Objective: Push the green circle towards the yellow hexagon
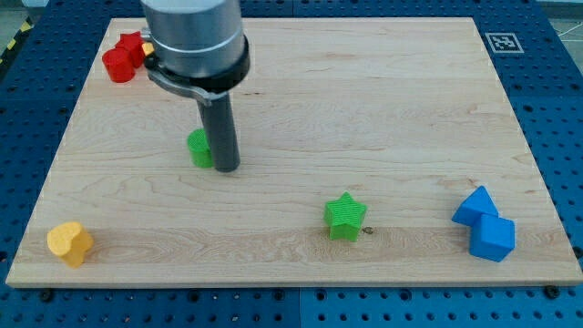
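The green circle (pixel 198 148) sits on the wooden board left of centre, partly hidden by my rod. My tip (pixel 227 169) rests on the board right beside the green circle, on its right side, touching or nearly touching it. The yellow block (pixel 70 242) that the task calls a hexagon lies near the board's top left corner, far up and to the left of the green circle.
Two red blocks (pixel 124 56) sit together at the top left corner. A green star (pixel 345 216) lies bottom centre-right. Two blue blocks (pixel 485 224) touch each other at the bottom right. A marker tag (pixel 503 42) sits beyond the board's top right corner.
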Robot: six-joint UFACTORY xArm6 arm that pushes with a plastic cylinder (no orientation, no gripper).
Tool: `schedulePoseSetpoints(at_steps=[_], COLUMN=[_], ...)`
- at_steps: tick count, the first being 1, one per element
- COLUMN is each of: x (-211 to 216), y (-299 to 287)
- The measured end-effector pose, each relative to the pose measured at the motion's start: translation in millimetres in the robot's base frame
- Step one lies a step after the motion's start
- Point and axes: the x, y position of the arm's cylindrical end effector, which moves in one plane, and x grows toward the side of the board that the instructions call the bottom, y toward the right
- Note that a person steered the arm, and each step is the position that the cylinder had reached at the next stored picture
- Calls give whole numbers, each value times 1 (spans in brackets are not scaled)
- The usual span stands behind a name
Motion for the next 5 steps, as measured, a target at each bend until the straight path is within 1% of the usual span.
schedulePoseSetpoints(at_steps=[1, 3, 4, 5], x=[-29, -120, -104, -8], y=[-12, -16, -8, -1])
